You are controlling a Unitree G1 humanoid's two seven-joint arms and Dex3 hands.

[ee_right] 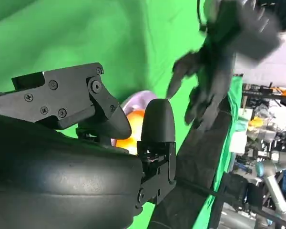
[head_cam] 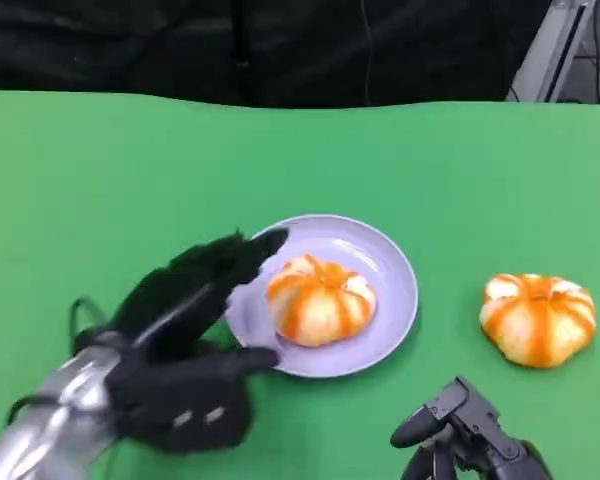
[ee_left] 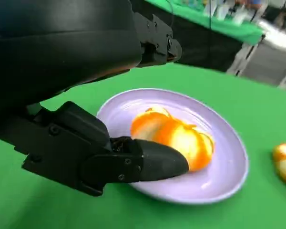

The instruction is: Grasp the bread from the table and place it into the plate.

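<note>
A round orange-and-white bread lies on the lavender plate at the table's middle. My left hand lies just left of the plate, fingers spread and holding nothing; one finger reaches over the rim, and the thumb lies by the near edge. The left wrist view has this bread on the plate, with a fingertip close beside it. A second bread sits on the green table to the right. My right hand hangs low at the front right, holding nothing.
The green tabletop reaches back to a black curtain. In the right wrist view the blurred left hand shows beyond my right fingers, with a slice of the plate between.
</note>
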